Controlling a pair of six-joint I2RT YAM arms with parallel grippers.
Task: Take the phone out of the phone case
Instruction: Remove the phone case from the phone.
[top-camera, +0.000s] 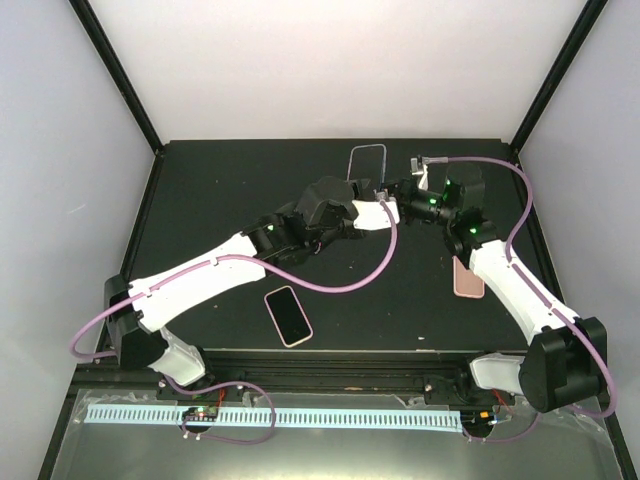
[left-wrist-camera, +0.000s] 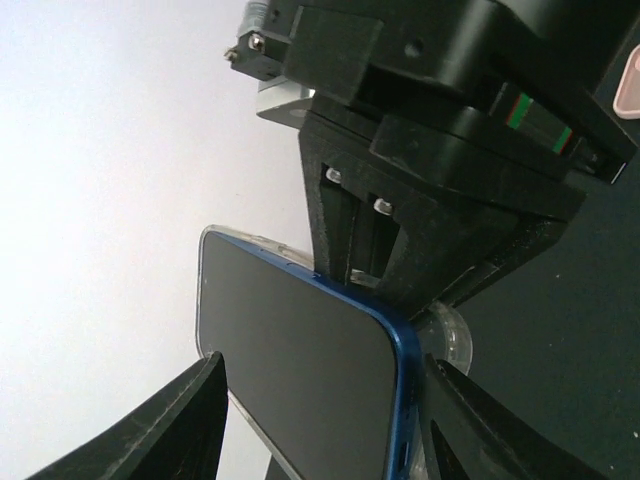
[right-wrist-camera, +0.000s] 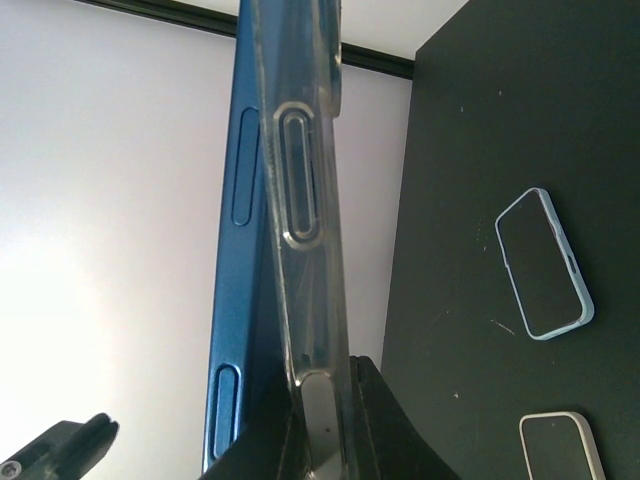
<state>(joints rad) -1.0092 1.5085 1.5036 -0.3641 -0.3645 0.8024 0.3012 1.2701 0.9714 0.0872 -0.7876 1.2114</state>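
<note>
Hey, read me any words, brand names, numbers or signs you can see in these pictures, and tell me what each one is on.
None can be read.
The blue phone and its clear case: no lettering shows.
The spare phone lying flat: dark, blank screen.

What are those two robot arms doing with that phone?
They are taking a phone out of its see-through case. The left gripper is open in front of the blue phone's screen, up above the table. The right gripper pinches the edge of the case, which is partly peeled off the phone. The phone is not fully out yet.
</note>
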